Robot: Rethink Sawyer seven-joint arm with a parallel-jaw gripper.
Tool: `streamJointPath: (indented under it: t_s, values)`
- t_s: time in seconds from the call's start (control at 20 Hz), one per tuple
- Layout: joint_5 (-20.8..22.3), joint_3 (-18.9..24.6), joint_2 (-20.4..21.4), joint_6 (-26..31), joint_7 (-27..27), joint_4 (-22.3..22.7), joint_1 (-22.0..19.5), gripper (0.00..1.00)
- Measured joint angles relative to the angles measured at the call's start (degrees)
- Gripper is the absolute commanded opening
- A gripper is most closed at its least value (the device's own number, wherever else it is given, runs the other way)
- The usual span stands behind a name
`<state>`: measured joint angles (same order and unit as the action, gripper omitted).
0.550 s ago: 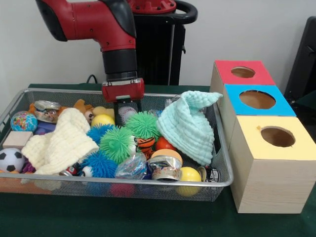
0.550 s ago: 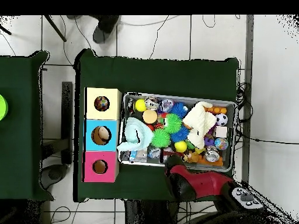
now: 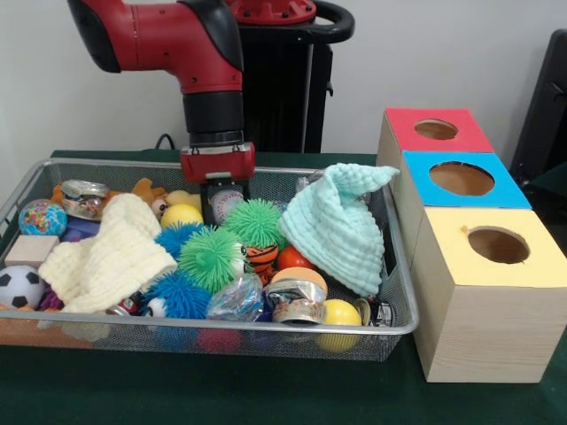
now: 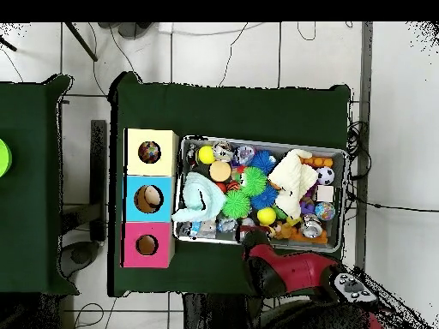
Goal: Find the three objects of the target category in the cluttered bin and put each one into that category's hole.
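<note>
Cloths (image 3: 341, 226) and spiky balls (image 3: 210, 257) crowd the cluttered bin (image 3: 266, 335) under the gripper (image 3: 221, 205).

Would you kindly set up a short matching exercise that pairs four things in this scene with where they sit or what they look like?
Things:
1. mint knitted hat
2. soccer ball
3. yellow-topped box
4. red-topped box

Descriptions:
A. farthest from the front camera in the row of three boxes
B. leaning on the cluttered bin end nearest the boxes
C. at the bin end away from the boxes
D. nearest the front camera, the hole in its top

Pairs: 1-B, 2-C, 3-D, 4-A
</note>
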<state>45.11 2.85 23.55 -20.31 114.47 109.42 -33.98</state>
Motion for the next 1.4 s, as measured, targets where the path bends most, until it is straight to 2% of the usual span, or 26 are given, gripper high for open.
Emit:
streamJointPath:
  t_s: [0.05,0.1,0.7,1.4]
  values:
    - [-0.01,-0.34,0.0,0.0,0.0,-0.16,0.47,1.0]
    - [-0.01,-1.42,0.04,-0.02,0.0,-0.65,2.07,0.0]
    - [-0.01,-2.39,0.2,-0.15,0.0,-1.88,3.39,0.0]
    - [0.01,-2.19,0.32,-0.13,0.0,-1.86,1.97,0.0]
